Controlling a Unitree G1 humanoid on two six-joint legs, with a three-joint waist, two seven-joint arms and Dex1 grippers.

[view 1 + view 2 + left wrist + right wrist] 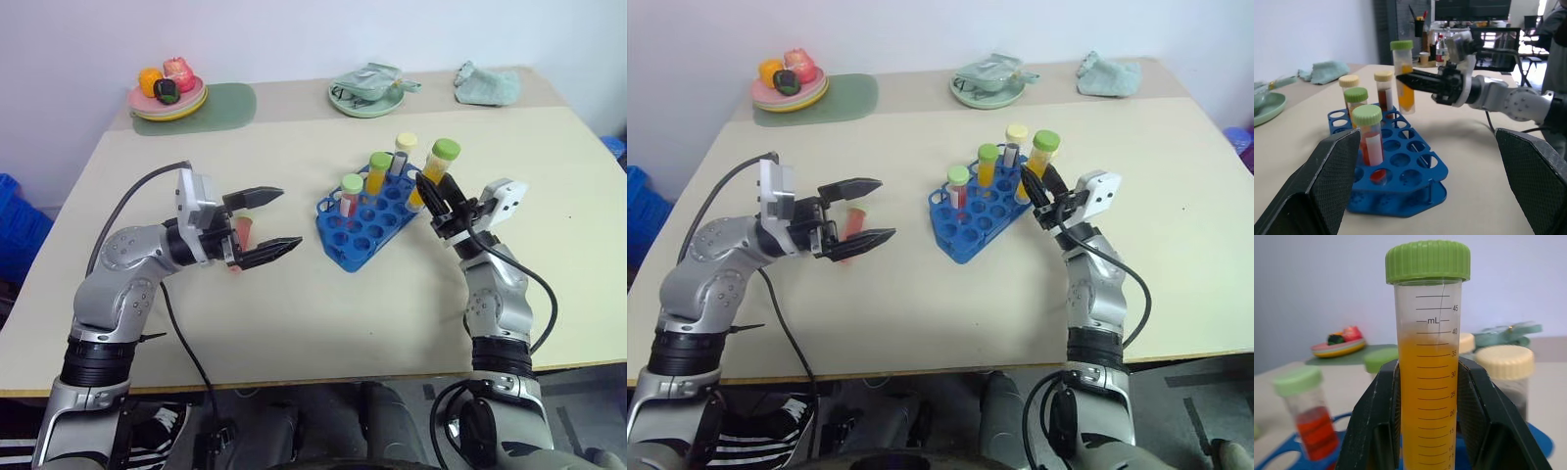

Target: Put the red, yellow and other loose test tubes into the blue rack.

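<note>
Table (294, 323): beige, blue rack (364, 221) mid.
R gripper (432, 195): we clamp yellow tube (438, 168) upright over rack's right edge.
L gripper (269, 224): spread wide, empty.

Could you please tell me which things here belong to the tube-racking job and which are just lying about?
Job: yellow tube, held in the right end effector; blue rack; red tube standing in it.
Lying about: plate of toy food; green mat; dish holding a cloth; loose cloth.
</note>
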